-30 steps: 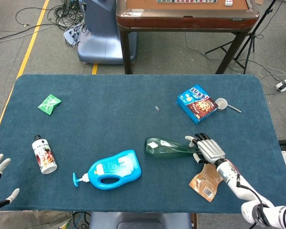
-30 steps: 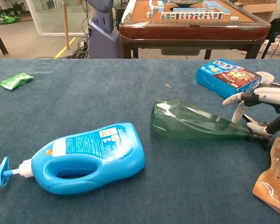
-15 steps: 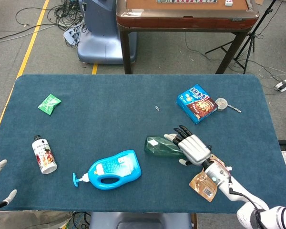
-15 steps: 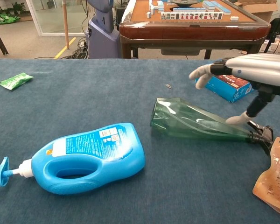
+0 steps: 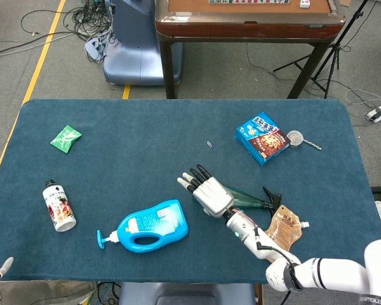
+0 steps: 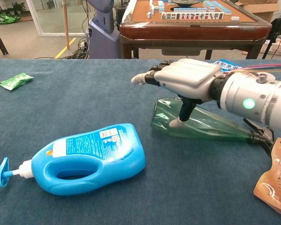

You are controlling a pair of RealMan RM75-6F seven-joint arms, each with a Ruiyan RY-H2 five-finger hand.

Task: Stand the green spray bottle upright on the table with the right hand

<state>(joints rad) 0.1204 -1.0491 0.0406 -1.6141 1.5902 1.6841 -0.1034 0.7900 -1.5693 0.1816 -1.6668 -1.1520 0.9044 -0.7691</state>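
We are at the reaching step: our right hand [image 6: 187, 79] hovers spread and empty over the green spray bottle [image 6: 196, 124] lying on its side beneath its palm, so next we must lower and grasp its body

The right hand [image 6: 189, 79] hovers, fingers [image 6: 147, 78] spread, above the green spray bottle [image 6: 196, 123] lying sideways.

Three bottles [image 5: 151, 225] [image 5: 59, 205] [image 6: 201, 124], two pouches [image 5: 65, 138] [image 5: 283, 225], one biscuit box [image 5: 262, 137].
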